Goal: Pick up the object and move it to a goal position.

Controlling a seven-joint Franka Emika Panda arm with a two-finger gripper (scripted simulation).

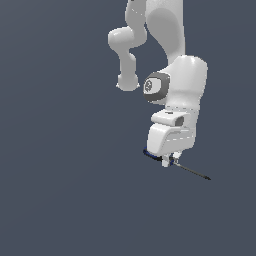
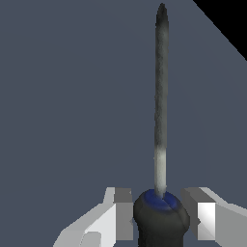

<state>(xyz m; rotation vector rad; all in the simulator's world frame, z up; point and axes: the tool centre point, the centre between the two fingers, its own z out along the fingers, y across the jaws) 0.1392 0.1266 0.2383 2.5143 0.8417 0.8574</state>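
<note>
carrying looks like the step in hand: the claw is closed on the handle end of the object, a slim screwdriver-like tool held up below the white arm.

in the exterior view the handle sits under the claw at about nine o'clock from the shaft, and the thin dark shaft runs out toward four o'clock, its tip well clear of the claw. whether the fingers touch the handle cannot be told there.

the wrist view settles more: one finger stands just beside the black handle, the blue band and the object pointing to twelve o'clock, the other finger at three o'clock with no gap. so the claw reads as closed, already pinching.

next move, as i judge it: keep the fingers on the handle and carry the tool to the goal; no goal marker shows in either view.
</note>
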